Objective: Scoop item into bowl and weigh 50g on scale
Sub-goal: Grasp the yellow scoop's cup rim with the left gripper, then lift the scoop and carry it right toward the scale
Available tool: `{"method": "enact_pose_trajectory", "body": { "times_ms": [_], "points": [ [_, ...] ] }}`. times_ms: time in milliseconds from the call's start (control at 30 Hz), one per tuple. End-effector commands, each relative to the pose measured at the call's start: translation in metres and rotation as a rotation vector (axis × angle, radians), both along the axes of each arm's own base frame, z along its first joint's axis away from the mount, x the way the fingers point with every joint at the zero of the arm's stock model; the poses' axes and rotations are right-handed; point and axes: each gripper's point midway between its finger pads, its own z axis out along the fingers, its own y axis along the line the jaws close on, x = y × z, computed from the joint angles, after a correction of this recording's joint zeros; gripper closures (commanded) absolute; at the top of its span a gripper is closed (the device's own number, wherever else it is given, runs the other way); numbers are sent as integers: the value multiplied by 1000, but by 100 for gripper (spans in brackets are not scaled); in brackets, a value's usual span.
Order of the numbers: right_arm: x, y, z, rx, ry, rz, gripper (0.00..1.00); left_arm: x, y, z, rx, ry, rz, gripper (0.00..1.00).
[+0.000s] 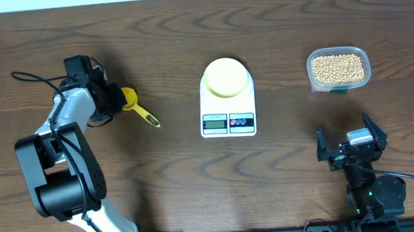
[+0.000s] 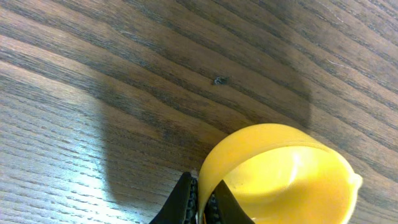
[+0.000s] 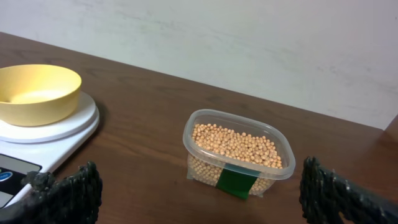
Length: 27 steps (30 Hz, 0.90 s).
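Overhead looks straight down on the whole table (image 1: 156,38); left wrist sits close above it — right wrist looks low, sharing the scale (image 1: 227,111) with overhead.

Overhead: digits on the scale (image 1: 227,103) display are too small to read, as is the print on the measuring scoop (image 1: 141,112) handle.

Left wrist: scoop cut by the bottom edge, handle out of frame. Left gripper (image 2: 202,190) shows only its finger ends, flanking the scoop rim. Clamped.

Right wrist: scale cut by the left and bottom edges, display mostly lost. Right gripper (image 3: 199,165) fingers run off the bottom edge. Green label on the clear tub (image 3: 236,152) is unreadable.
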Motion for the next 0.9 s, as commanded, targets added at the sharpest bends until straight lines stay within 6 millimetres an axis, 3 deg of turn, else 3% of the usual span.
{"method": "enact_pose_trajectory", "body": {
  "times_ms": [0, 367, 467, 667, 867],
  "points": [
    [0, 2, -1, -10, -1, 7, 1, -6, 1, -10, 1, 32, 9, 92],
    [0, 2, -1, -10, -1, 7, 1, -11, 1, -7, -3, 48, 12, 93],
    [0, 2, -1, -10, -1, 7, 1, -10, 1, 7, -8, 24, 40, 92],
    [0, 2, -1, -10, -1, 7, 1, -6, 2, 54, -10, -73, 97, 93],
    [0, 2, -1, -10, -1, 7, 1, -14, 0, 81, -7, -104, 100, 93]
  ]
}}
